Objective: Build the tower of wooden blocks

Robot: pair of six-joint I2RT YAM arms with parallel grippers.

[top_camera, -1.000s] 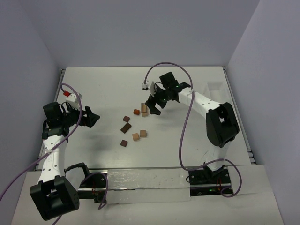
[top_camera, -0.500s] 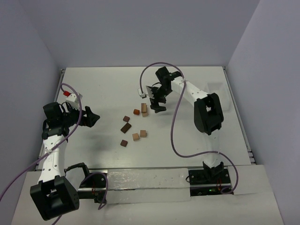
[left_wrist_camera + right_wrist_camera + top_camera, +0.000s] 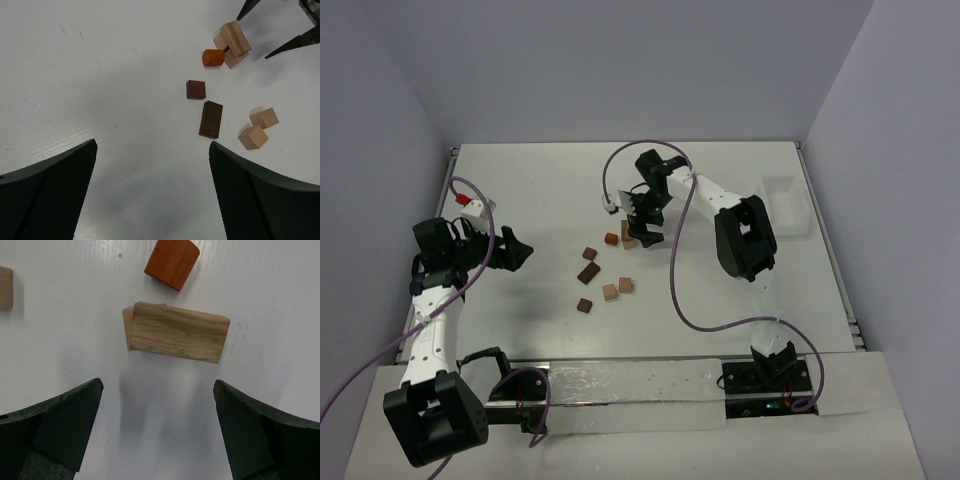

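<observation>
Over the long tan block [image 3: 175,339], the right pincer [image 3: 157,390] hangs wide open and empty, apparently lining up a pick, so next it must lower squarely and close.

Robotics lab test cell. Bare white counter [image 3: 540,180] boxed by plain pale-violet walls [image 3: 620,70]. Left arm [image 3: 430,320], right arm [image 3: 745,240] bolted to metal rail [image 3: 620,385] at near edge. Purple cables [image 3: 672,280] looping loose.

Wood blocks [image 3: 588,272] lie scattered mid-table [image 3: 520,180]. Far end of cluster: top block [image 3: 175,332] sits on lower block [image 3: 128,327], third block [image 3: 611,238] just left of them. Box [image 3: 786,205] at table's right edge.
</observation>
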